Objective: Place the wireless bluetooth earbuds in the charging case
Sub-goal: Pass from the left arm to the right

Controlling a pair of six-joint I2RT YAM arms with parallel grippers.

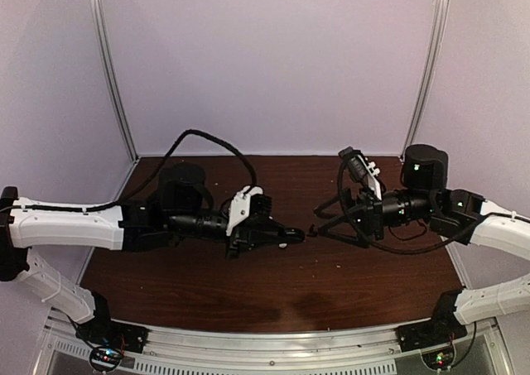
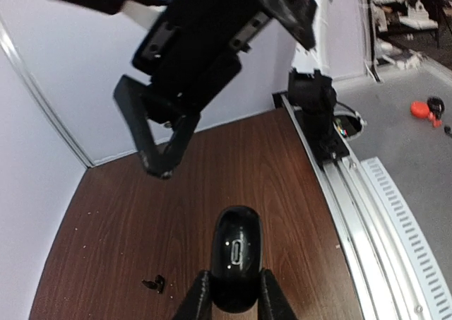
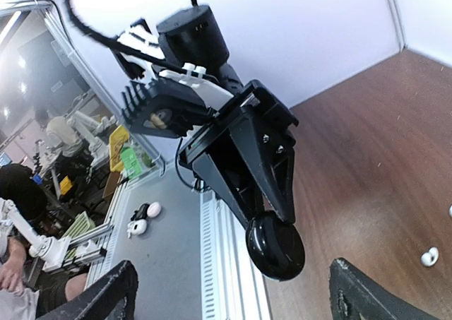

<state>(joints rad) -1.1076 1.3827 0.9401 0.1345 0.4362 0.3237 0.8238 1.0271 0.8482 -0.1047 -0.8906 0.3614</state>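
My left gripper [image 1: 291,236] is shut on the black oval charging case [image 2: 236,256] and holds it above the middle of the table. The case also shows in the right wrist view [image 3: 275,248], pinched at the tips of the left fingers. My right gripper [image 1: 319,228] is open and empty, hanging just right of the case with its tips toward it. A small black earbud piece [image 2: 154,285] lies on the wood just right of the case. A white earbud [image 3: 429,256] lies on the table, and a second white one [image 3: 450,210] shows at the frame edge.
The aluminium rail [image 2: 367,214] runs along the table's near edge, with the right arm's base [image 2: 314,115] bolted on it. Beyond the rail, a red object [image 2: 421,110] and small white and pink items [image 3: 141,217] lie on a grey surface. White walls enclose the table's back and sides.
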